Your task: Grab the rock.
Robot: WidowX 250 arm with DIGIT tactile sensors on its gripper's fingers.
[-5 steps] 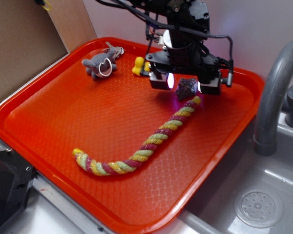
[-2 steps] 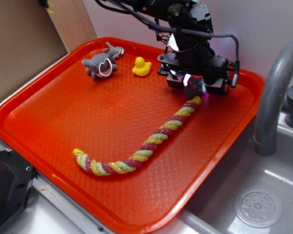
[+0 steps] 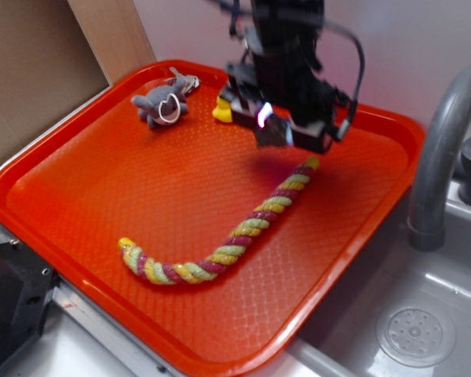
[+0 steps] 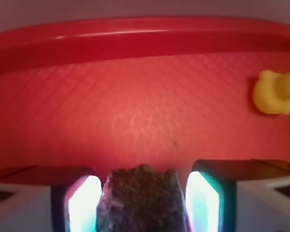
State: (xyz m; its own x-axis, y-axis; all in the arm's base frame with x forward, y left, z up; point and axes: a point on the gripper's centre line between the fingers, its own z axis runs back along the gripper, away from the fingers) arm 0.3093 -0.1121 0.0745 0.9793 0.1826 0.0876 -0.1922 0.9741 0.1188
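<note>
The dark grey-brown jagged rock (image 4: 143, 199) is clamped between the two lit pads of the black claw (image 3: 276, 133) — a second ago it was only straddled on the orange plastic tray (image 3: 78, 181). The claw is now raised and shifted away from the striped rope's (image 3: 243, 232) tip, nearer the yellow toy duck (image 4: 274, 92) — the grasp appears made.

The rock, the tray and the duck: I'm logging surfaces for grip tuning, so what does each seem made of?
The rock looks like real stone: dark, grainy, jagged, matte. The tray seems moulded plastic, orange-red with an embossed diamond texture and slight sheen. The duck is probably smooth yellow rubber or vinyl; it's too blurred to be sure.
</note>
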